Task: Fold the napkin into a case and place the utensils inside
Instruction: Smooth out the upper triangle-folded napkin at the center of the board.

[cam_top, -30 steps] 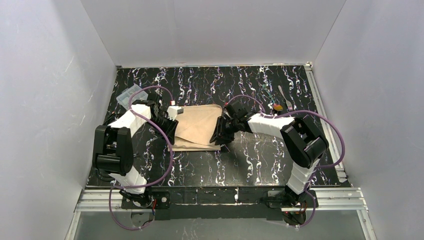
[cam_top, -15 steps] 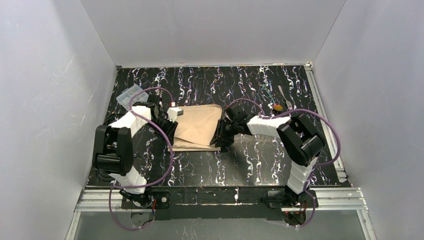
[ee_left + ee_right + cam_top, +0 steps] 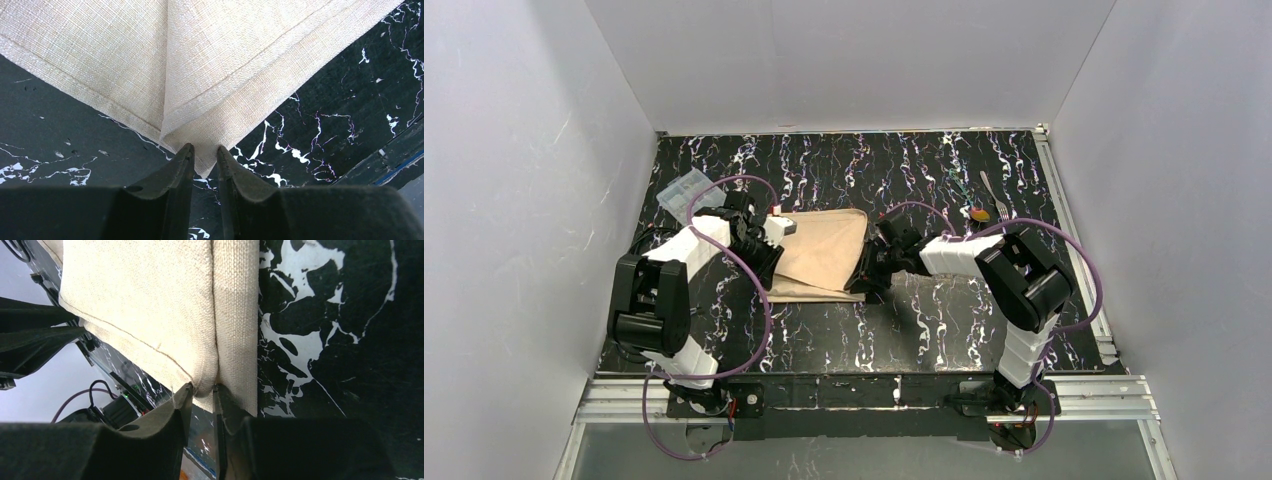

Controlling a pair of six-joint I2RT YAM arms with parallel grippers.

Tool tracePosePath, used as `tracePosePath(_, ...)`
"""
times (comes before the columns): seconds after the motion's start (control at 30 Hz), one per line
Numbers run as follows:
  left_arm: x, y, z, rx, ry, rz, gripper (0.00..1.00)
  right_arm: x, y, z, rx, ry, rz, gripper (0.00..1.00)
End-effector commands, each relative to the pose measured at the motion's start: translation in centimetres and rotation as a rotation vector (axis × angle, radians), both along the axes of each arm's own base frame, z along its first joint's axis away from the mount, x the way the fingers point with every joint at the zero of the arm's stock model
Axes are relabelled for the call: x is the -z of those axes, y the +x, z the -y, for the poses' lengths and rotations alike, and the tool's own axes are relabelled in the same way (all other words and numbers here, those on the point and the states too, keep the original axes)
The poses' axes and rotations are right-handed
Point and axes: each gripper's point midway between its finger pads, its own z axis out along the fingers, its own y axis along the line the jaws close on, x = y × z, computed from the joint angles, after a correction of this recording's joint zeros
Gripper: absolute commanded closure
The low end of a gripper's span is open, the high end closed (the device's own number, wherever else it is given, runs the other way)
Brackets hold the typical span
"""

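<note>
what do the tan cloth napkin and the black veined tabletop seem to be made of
The tan-beige cloth napkin looks like coarse woven fabric, linen or cotton, matte: single threads and stitched hems show. The black white-veined tabletop looks smooth and marble-patterned; stone or printed laminate cannot be told.

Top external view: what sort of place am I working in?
Probably a lab test cell, not a dining room: plain white walls box in the black marbled table, and aluminium rails frame its near edge.

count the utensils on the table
2. The fork and the spoon lie side by side at the far right of the table, apart from the napkin; others may be hidden.
</note>
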Motion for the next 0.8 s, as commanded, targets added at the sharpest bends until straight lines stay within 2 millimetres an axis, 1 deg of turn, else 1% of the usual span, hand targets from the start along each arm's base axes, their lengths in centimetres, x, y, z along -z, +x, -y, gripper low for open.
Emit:
tracePosePath(0.0,-0.6,-0.1,-0.2,0.023,0.012,0.037,0.78,-1.1,0.7,-0.8,0.03,0.049,0.035,0.73)
tracePosePath(0.07,-0.7,0.0,-0.3,0.029,0.015,0.049,0.78,-1.4,0.8,-0.8,0.035,0.053,0.041,0.76)
tracePosePath(0.13,-0.8,0.0,-0.4,0.038,0.022,0.06,0.79,-1.8,0.9,-0.6,0.04,0.044,0.052,0.83)
tracePosePath(0.27,-0.9,0.0,-0.6,0.048,0.034,0.074,0.79,-2.4,1.1,0.4,0.042,0.022,0.069,0.94)
tracePosePath(0.3,-0.9,0.0,-0.6,0.05,0.034,0.076,0.79,-2.3,1.1,0.7,0.042,0.012,0.064,0.97)
tracePosePath(0.33,-0.9,0.0,-0.7,0.05,0.034,0.076,0.79,-2.2,0.9,1.2,0.04,-0.001,0.056,0.99)
tracePosePath(0.43,-1.1,-0.2,-0.6,0.053,0.03,0.077,0.79,-2.0,0.8,2.0,0.036,-0.023,0.052,0.99)
tracePosePath(0.57,-1.8,-0.7,0.0,0.059,-0.013,0.078,0.79,-2.0,0.7,2.7,0.027,-0.039,0.051,0.99)
tracePosePath(0.6,-2.0,-0.8,0.2,0.06,-0.021,0.075,0.77,-2.1,0.7,2.9,0.022,-0.043,0.051,0.99)
tracePosePath(0.7,-2.6,-1.0,0.6,0.062,-0.048,0.055,0.69,-1.9,0.5,3.4,-0.008,-0.07,0.041,0.99)
tracePosePath(0.77,-3.2,-1.3,1.1,0.065,-0.076,0.037,0.65,-1.8,0.4,3.7,-0.03,-0.084,0.037,0.99)
